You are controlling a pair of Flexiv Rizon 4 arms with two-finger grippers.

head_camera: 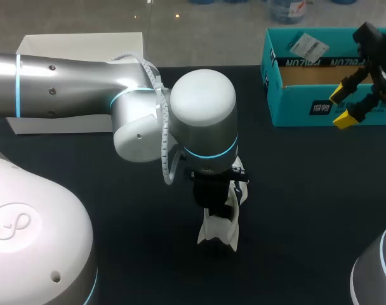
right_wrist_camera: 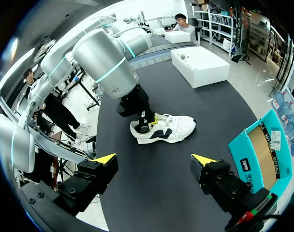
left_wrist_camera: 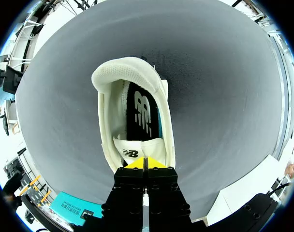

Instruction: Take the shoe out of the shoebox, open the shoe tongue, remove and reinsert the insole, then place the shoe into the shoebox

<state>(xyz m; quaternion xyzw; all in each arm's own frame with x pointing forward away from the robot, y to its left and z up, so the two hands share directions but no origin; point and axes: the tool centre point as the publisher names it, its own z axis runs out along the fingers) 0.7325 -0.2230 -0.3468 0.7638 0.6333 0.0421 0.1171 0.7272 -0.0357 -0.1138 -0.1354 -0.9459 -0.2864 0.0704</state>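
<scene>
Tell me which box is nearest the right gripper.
The teal box, right beside the right gripper; the white box stands far off, behind the left arm.

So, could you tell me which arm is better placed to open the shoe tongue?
Left. The left gripper is at the shoe, tips apparently pinched on the shoe tongue; the right gripper hangs open by the shoebox, apart from the shoe.

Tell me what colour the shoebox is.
The shoebox is teal outside and plain brown inside. The head view shows it best.
</scene>
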